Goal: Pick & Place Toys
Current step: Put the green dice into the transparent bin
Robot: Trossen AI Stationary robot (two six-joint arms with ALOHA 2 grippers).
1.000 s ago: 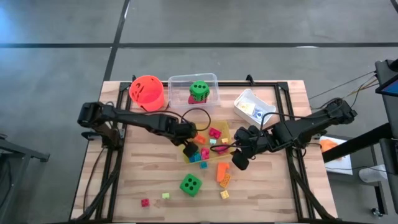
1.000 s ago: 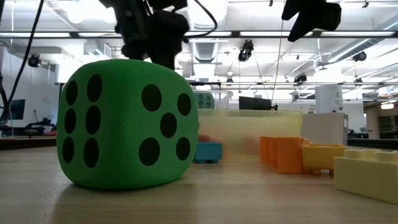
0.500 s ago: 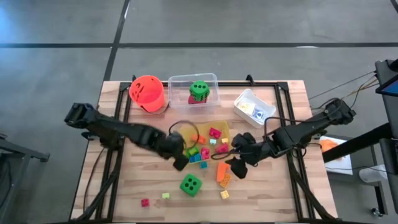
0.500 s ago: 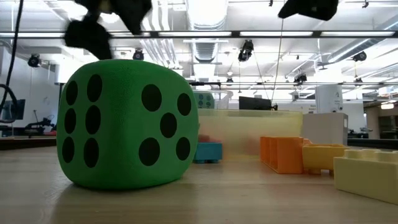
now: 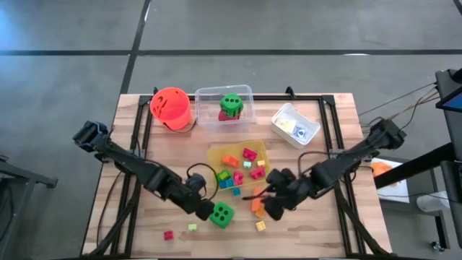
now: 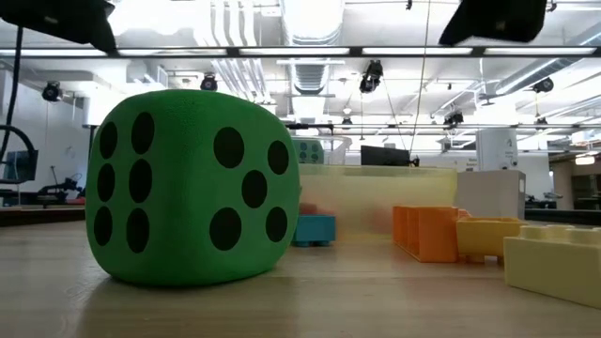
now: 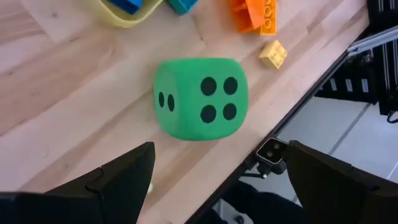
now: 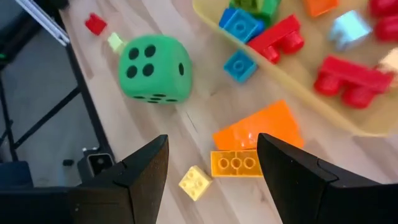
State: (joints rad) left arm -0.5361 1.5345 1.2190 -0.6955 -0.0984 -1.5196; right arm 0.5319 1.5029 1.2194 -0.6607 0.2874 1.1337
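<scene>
Round-cornered green dotted die (image 7: 200, 98) on grained wood table (image 7: 74, 106)

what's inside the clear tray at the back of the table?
In the clear tray sits a green dotted die, resting on something red that is mostly covered, so I cannot tell what it is. Anything else under the die is hidden.

A round orange plastic bucket (image 5: 171, 107) stands at the far left of the light wooden slatted desk (image 5: 166, 152). Just beside it sits a clear rectangular plastic tray (image 5: 206, 97); a white rectangular tray (image 5: 283, 114) lies farther right, and a flat yellow tray (image 5: 215, 152) rests mid-desk.
</scene>
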